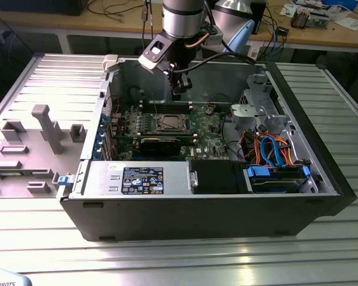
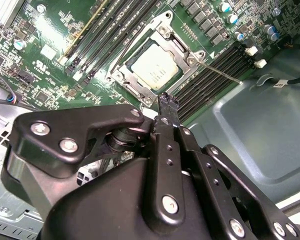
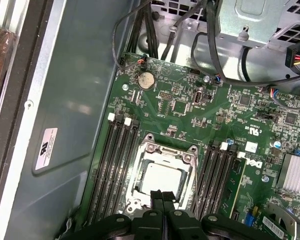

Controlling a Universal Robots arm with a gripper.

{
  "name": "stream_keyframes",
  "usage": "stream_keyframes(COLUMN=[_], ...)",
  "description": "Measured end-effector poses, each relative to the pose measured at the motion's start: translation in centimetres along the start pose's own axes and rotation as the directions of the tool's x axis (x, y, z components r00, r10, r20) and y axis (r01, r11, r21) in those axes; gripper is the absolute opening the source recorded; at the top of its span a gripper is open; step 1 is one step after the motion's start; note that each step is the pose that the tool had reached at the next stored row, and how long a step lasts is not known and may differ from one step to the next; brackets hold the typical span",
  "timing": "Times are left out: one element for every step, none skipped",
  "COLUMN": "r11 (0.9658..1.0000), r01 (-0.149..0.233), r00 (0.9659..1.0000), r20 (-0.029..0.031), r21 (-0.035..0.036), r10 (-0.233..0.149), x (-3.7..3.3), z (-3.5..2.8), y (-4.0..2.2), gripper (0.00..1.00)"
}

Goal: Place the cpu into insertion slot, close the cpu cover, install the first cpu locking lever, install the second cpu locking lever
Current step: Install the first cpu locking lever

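Note:
The cpu lies flat in the insertion slot, its silver-grey top showing through the window of the cpu cover, which lies down over it. A thin metal locking lever sticks out from one corner of the socket across the memory slots; it also shows as the lever beside the socket. My gripper hovers just above the socket's edge with its black fingers pressed together and nothing between them. In the exterior view the gripper hangs inside the open computer case, above the cpu.
The green motherboard carries long memory slots on both sides of the socket. Black cables run over the board near a drive cage. A black expansion card sits in front of the socket. The case walls enclose everything.

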State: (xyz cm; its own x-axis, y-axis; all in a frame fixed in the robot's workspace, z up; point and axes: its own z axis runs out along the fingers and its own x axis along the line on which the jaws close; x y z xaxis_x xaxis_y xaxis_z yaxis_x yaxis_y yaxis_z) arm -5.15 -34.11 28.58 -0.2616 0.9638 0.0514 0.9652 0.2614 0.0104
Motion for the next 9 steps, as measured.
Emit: stream_keyframes(r11=[1.0000, 1.0000, 1.0000, 0.9999, 0.9999, 0.9999, 0.9999, 0.9999, 0.9999], r01=[0.002, 0.006, 0.009, 0.010, 0.011, 0.011, 0.012, 0.012, 0.012], r00=[1.0000, 1.0000, 1.0000, 0.9999, 0.9999, 0.9999, 0.9999, 0.9999, 0.9999], r20=[0.0000, -0.0001, -0.0001, -0.0001, -0.0001, -0.0001, -0.0001, -0.0002, -0.0001], r21=[0.0001, 0.0004, 0.0005, 0.0006, 0.0006, 0.0006, 0.0006, 0.0006, 0.0006], r10=[-0.002, -0.006, -0.009, -0.010, -0.011, -0.011, -0.012, -0.012, -0.012], x=[0.00, 0.00, 0.00, 0.00, 0.00, 0.00, 0.00, 0.00, 0.00], z=[0.00, 0.00, 0.00, 0.00, 0.00, 0.00, 0.00, 0.00, 0.00], y=[0.00, 0.00, 0.00, 0.00, 0.00, 0.00, 0.00, 0.00, 0.00], gripper=[0.11, 0.11, 0.11, 0.11, 0.11, 0.11, 0.11, 0.11, 0.11])
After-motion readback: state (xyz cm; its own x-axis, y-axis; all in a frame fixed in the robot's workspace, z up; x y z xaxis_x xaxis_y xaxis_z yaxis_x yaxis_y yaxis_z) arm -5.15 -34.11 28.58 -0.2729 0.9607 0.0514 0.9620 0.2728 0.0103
